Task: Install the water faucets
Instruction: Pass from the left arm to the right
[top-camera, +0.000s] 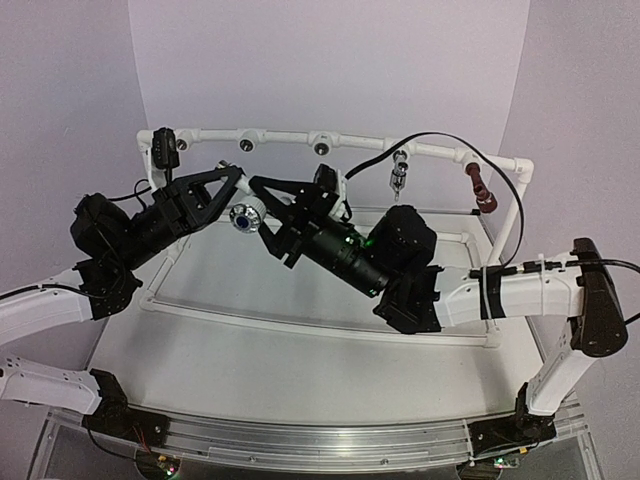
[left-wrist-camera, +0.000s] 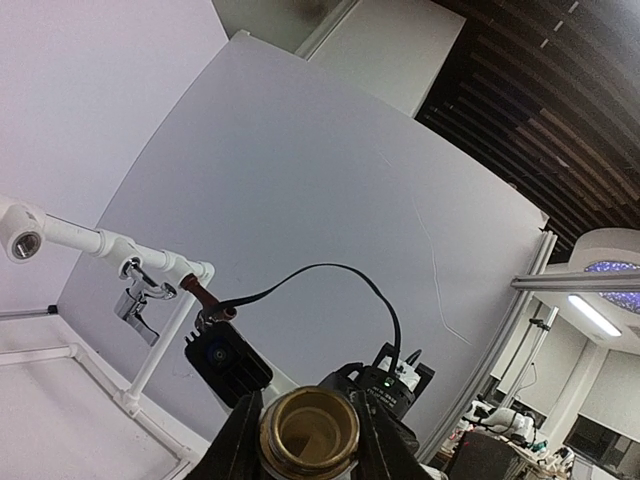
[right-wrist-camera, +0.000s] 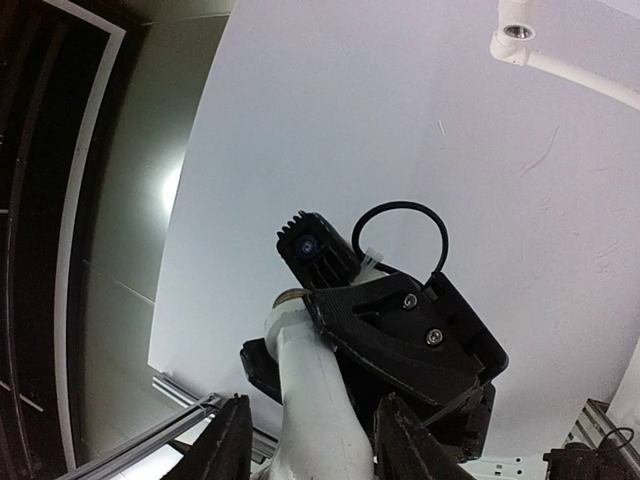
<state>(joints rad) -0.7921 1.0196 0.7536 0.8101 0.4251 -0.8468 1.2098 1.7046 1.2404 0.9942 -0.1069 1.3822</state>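
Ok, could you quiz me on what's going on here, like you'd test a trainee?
1. How many faucets are already fitted to the pipe frame?
2. True or false: the left gripper is empty.
3. Which is nearest the frame's right corner? A silver faucet, B red-brown faucet, C white faucet.

Key:
1. Two: the silver one and the red-brown one.
2. False: it holds the white faucet by its brass end.
3. B.

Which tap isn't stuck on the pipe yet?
The white tap, held in the left gripper. The silver tap and the red-brown tap already hang from the white pipe.
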